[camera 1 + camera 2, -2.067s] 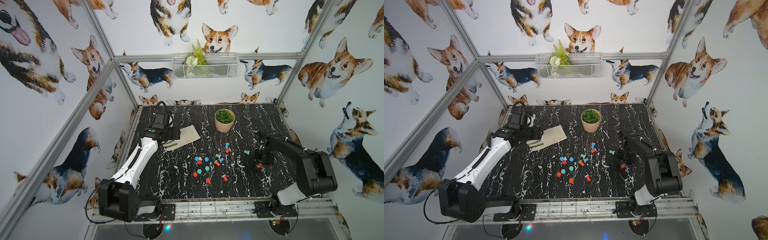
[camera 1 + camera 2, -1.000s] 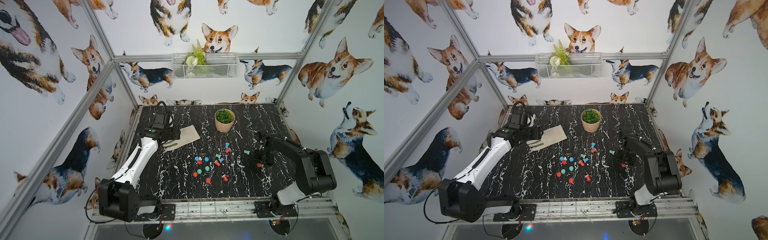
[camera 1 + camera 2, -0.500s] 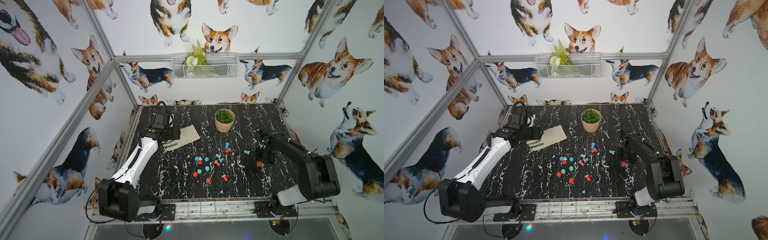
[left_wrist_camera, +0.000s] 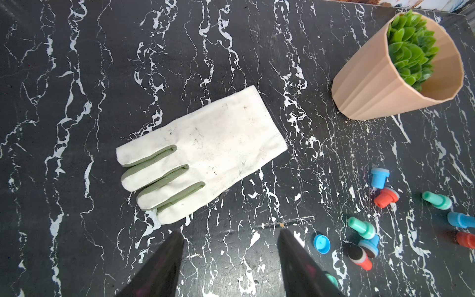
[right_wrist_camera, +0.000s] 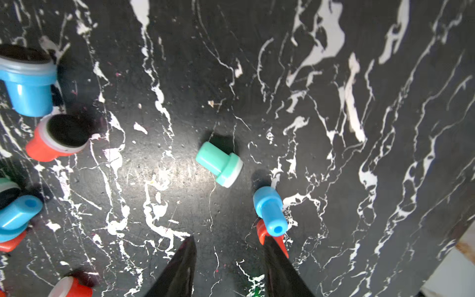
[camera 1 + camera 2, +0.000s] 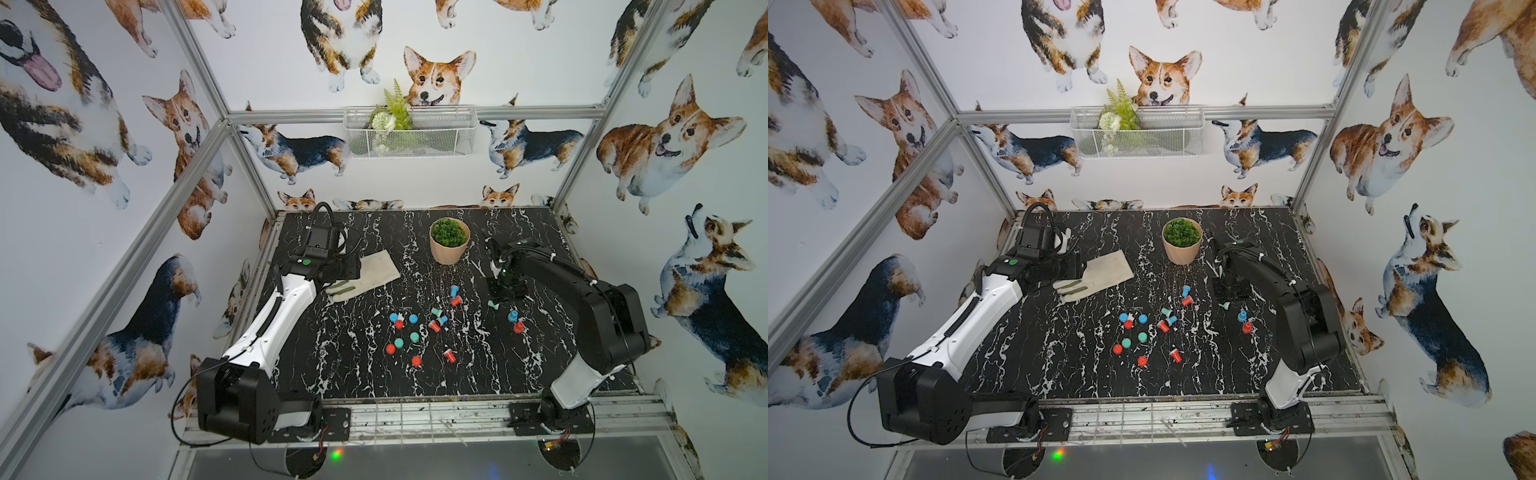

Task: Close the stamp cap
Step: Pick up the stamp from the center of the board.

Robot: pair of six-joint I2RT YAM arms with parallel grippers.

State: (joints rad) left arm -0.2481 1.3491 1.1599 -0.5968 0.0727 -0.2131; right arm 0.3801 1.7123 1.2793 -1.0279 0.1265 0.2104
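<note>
Several small stamps and loose round caps in red, blue and teal lie scattered on the black marble table. In the right wrist view a teal stamp lies on its side. A blue stamp stands upright beside a red stamp, which is partly hidden by one finger. My right gripper hovers open and empty just short of them; in a top view it is behind the teal stamp. My left gripper is open and empty, beside a loose blue cap.
A white and green glove lies flat under the left gripper. A tan pot with a green plant stands at the back centre. More stamps and caps cluster mid-table. A wire basket hangs on the back wall.
My right gripper has drawn back toward the far side, uncovering the blue and red stamps, and its jaws have narrowed slightly. The left arm has not moved.
</note>
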